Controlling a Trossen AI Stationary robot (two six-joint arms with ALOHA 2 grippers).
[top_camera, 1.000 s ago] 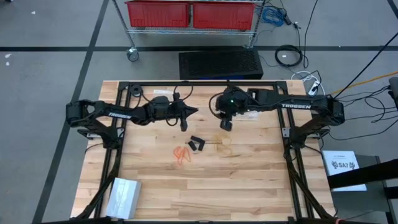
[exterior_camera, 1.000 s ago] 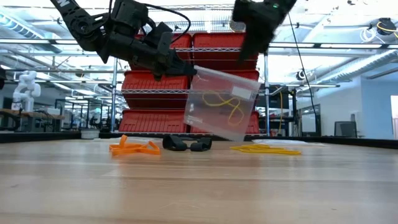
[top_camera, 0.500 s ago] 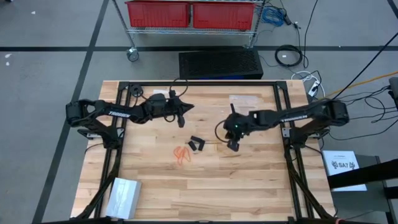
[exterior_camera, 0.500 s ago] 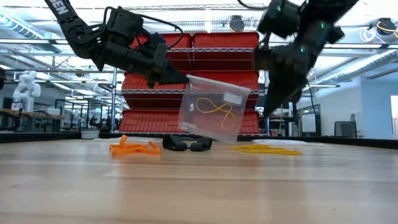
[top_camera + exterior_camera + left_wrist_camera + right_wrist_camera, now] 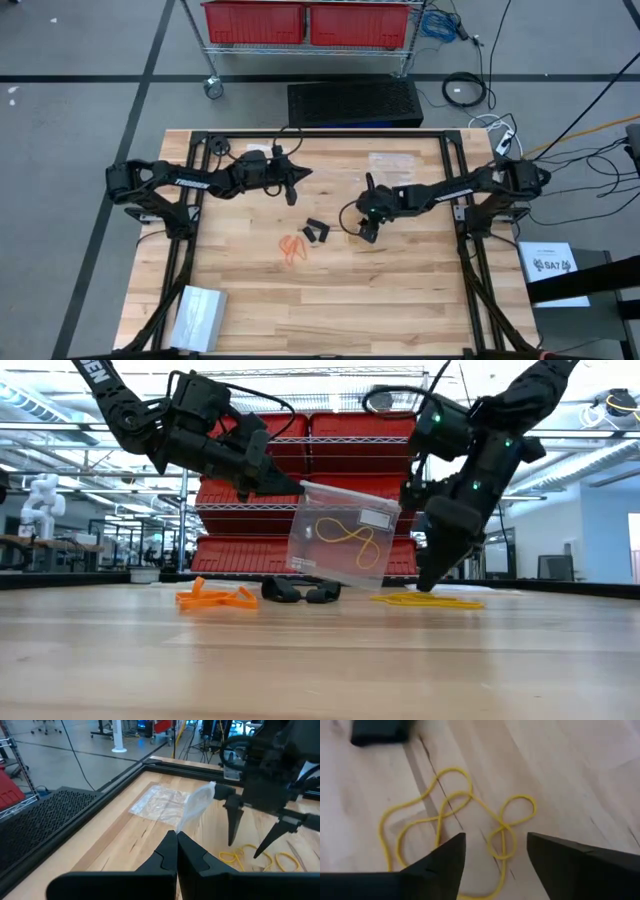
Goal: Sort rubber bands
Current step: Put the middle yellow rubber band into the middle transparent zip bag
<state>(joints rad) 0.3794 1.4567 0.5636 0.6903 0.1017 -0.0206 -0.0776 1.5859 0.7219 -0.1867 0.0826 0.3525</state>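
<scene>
Overhead, table-level, two wrist cameras — all share the table [image 5: 400, 290].

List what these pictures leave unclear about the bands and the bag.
- How many yellow rubber bands lie under the open right gripper: right wrist view shows tangled loops, cut off at the picture's bottom edge.
- The count of bands inside the clear bag held by the shut left gripper: low view, they overlap.
- The black rubber bands and orange rubber bands: too small to count in the high view.

The wooden table [image 5: 400, 300] carries orange bands [image 5: 292, 246], black bands [image 5: 316, 232], yellow bands [image 5: 428, 600] — and flat clear bags [image 5: 392, 160].
</scene>
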